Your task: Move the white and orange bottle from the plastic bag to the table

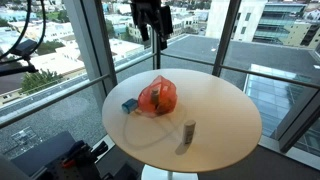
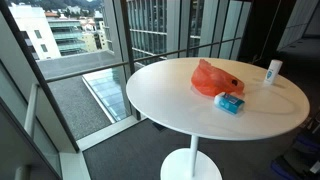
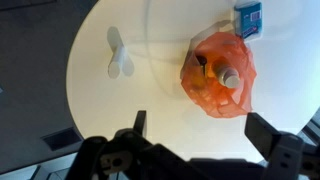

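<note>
An orange plastic bag (image 1: 157, 97) lies on the round white table (image 1: 215, 115); it also shows in the other exterior view (image 2: 214, 78) and in the wrist view (image 3: 218, 72). Inside it the wrist view shows a white and orange bottle (image 3: 229, 77) through the bag's opening. My gripper (image 1: 151, 25) hangs high above the table, well above the bag. In the wrist view its two fingers (image 3: 205, 128) stand wide apart with nothing between them.
A small blue box (image 1: 129, 105) lies beside the bag, also in the other exterior view (image 2: 229, 103) and the wrist view (image 3: 247, 18). A white tube (image 1: 188, 131) stands near the table edge (image 2: 273, 70) (image 3: 118, 58). Glass walls surround the table.
</note>
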Tool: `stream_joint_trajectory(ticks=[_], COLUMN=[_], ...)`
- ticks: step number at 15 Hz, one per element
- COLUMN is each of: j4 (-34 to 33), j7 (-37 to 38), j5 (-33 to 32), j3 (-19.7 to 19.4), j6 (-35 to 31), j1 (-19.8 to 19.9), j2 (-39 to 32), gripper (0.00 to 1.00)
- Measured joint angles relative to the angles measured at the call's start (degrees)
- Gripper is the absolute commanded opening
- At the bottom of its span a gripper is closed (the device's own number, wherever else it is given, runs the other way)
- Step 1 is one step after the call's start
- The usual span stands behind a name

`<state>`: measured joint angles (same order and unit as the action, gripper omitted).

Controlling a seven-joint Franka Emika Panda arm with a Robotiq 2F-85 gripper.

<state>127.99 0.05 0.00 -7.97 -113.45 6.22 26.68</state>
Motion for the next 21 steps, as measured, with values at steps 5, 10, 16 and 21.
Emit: stream_joint_trajectory(ticks=[5, 10, 16, 21], j4=[0.0, -0.6, -6.3, -13.1], j7=[0.0, 0.0, 0.6, 1.0], j5=[0.0, 0.3, 1.2, 1.2], j3=[0.0, 1.1, 4.4, 6.1], j6=[0.0, 0.0, 0.2, 1.7], j1=[0.0, -1.0, -3.9, -5.0], j2=[0.0, -2.6, -11.1, -21.3], gripper=[1.0, 1.0, 1.0, 1.0])
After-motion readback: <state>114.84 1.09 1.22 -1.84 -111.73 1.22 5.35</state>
